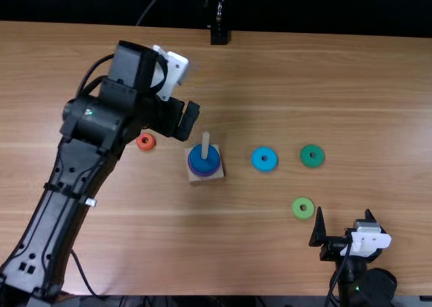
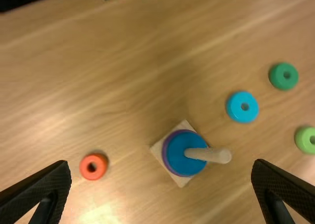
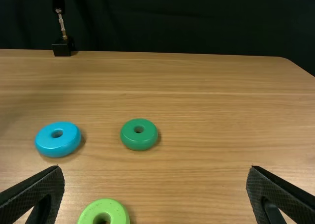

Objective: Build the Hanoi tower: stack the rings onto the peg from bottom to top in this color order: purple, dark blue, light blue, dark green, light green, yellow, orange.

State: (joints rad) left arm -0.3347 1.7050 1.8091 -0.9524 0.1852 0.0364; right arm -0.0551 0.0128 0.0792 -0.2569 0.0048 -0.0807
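Light blue ring point(image 3: 57, 144), dark green ring point(image 3: 139, 139) on wooden table point(image 3: 202, 130); light green ring point(image 3: 104, 207) nearer camera.

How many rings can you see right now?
6: purple and dark blue stacked on the peg; light blue, dark green and light green right of it; orange left of it. More may be hidden under the left arm.

The light brown wooden table point(image 3: 211, 101) looks smooth, with a soft shine. The round light blue ring point(image 3: 51, 146) and the round dark green ring point(image 3: 139, 142) seem of glossy plastic — very smooth. The round pale wooden peg point(image 2: 214, 155) looks matt. The dark cloth curtain point(image 3: 172, 19) is matt too — with soft folds.
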